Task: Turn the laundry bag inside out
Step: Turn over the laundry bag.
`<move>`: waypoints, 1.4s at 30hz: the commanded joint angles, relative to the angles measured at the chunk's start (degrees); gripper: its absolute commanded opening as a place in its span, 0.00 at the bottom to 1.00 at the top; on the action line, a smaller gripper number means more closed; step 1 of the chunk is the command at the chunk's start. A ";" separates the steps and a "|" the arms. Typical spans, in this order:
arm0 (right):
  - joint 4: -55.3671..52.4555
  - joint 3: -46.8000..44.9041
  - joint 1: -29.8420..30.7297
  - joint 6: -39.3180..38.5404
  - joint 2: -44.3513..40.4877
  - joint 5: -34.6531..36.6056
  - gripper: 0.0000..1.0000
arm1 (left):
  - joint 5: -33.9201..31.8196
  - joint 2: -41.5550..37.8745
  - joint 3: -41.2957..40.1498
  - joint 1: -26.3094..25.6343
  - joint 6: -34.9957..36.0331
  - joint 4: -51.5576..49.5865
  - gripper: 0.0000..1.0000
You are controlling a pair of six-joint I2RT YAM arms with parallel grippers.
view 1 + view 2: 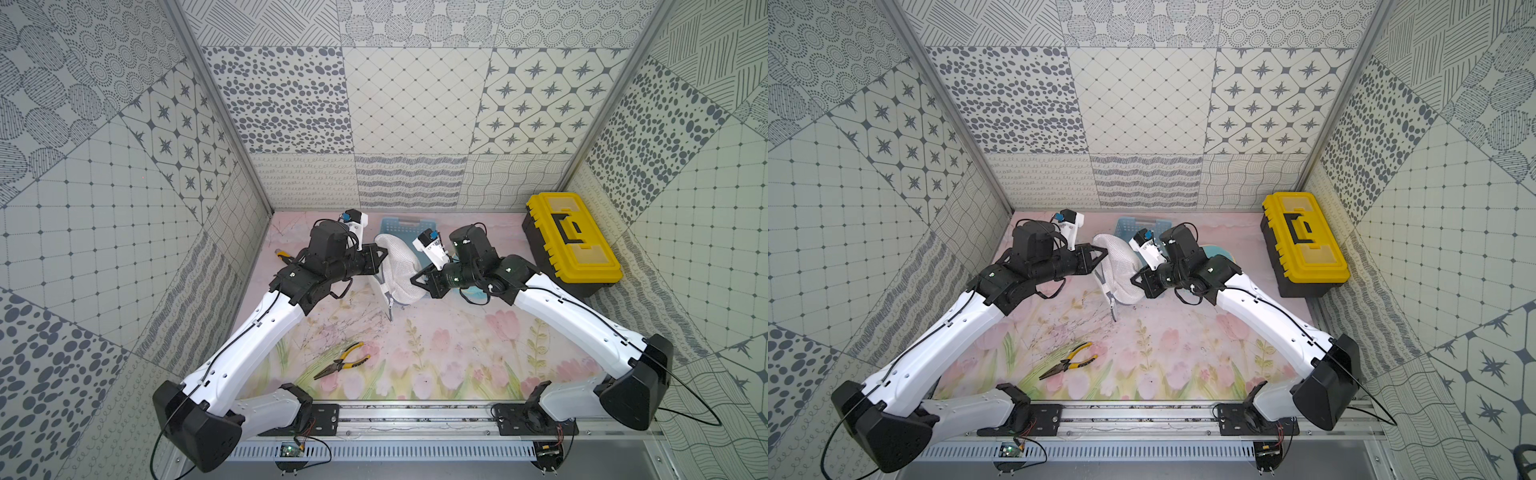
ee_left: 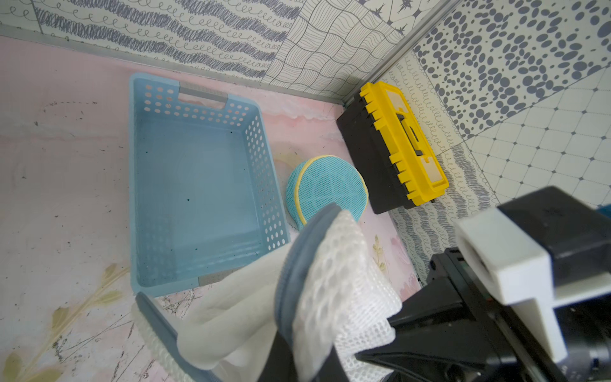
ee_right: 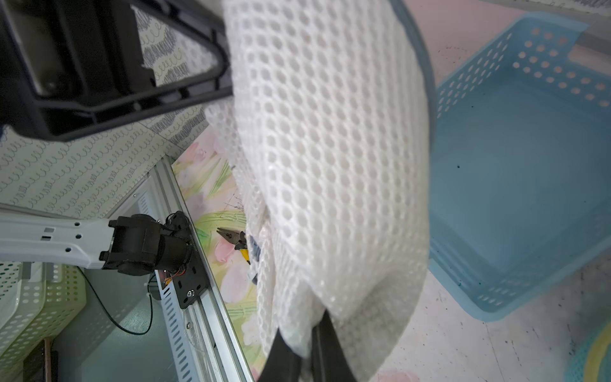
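The white mesh laundry bag (image 1: 398,266) hangs in the air between the two arms, over the far middle of the flowery table (image 1: 436,353). The left gripper (image 1: 384,252) is pinched tight on the bag's far left edge, and in the left wrist view the grey zipper edge (image 2: 294,264) curls up right by its black fingers. The right gripper (image 1: 415,279) is pinched tight on the near right side of the bag, and the right wrist view shows mesh squeezed between its two black fingers (image 3: 281,357). A loose bit of the bag with the grey trim dangles down toward the table on the near side (image 1: 388,305). Just behind the bag sits a blue basket (image 2: 198,172) with holes in its walls. To the right of the basket lies a round teal pad (image 2: 327,188) with a yellow rim, and next to that stands a yellow and black toolbox (image 1: 569,241) against the right wall. Yellow pliers (image 1: 343,361) lie well apart from the bag, on the near part of the table. A small tool with a yellow tip (image 1: 282,254) peeks out on the left, under the left arm. The middle of the table, between the pliers and the bag, is open.
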 commanded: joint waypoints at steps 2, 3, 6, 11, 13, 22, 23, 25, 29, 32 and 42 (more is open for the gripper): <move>-4.17 1.77 3.14 -6.90 -2.38 -4.41 0.00 | 0.22 2.48 3.36 6.46 1.42 -2.52 0.00; -3.77 1.80 3.45 -7.31 -3.11 -5.58 0.00 | 2.24 3.82 3.34 8.44 0.42 -2.78 0.00; 0.21 0.63 3.88 -6.13 -6.67 -6.06 0.00 | 5.12 7.17 3.10 10.33 -0.47 -3.40 0.00; 6.45 -1.40 -0.59 -1.20 -10.65 -14.49 0.00 | 11.26 8.98 -0.35 12.31 -2.23 0.78 0.00; 6.18 -1.68 -2.28 -0.52 -9.86 -17.12 0.00 | 15.35 9.77 -0.63 12.52 -1.67 1.66 0.00; -4.29 2.28 -2.35 -3.60 -3.97 -2.95 0.00 | 16.26 1.65 -3.67 12.57 -0.29 -5.75 0.58; -6.38 3.15 -2.28 -4.77 -2.98 -1.16 0.00 | 11.85 0.30 -3.28 12.53 0.42 -8.35 0.60; -9.07 3.87 -1.94 -6.55 -1.48 0.84 0.00 | 2.47 -4.16 -3.73 12.53 0.61 -11.03 0.64; -10.85 3.84 -1.46 -11.00 -0.16 -3.71 0.00 | 0.03 -12.88 -9.27 12.60 0.46 -1.26 0.73; -12.55 4.78 -1.21 -14.44 0.57 -7.88 0.00 | 12.27 -12.29 -11.39 12.62 -1.83 9.21 0.74; -12.59 6.77 -0.80 -18.32 -0.61 -15.42 0.00 | 35.85 0.60 -10.46 11.70 -6.80 14.39 0.75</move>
